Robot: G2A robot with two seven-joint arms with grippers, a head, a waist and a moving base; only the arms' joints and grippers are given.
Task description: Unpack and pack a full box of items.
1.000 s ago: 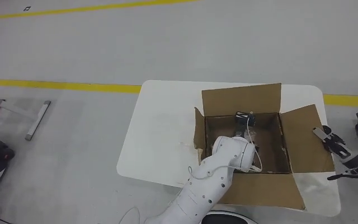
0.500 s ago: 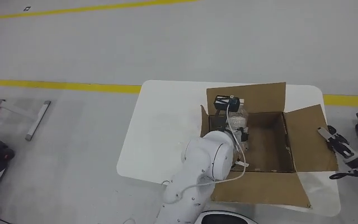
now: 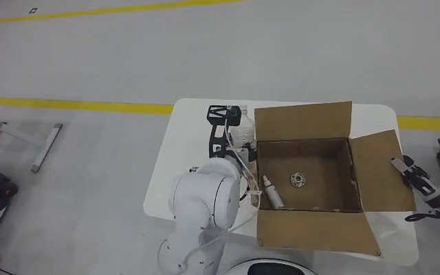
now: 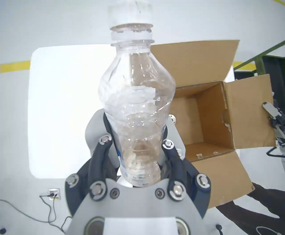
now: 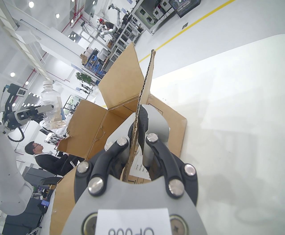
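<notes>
The bottle [image 4: 135, 100] hangs over the table [image 4: 62, 100], left of the box [image 4: 196, 64].

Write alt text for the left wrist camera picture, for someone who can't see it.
The left claw grips a clear plastic bottle with a white cap by its lower body, over the white table. Beside it stands an open cardboard box, and the right claw pinches one flap.
</notes>
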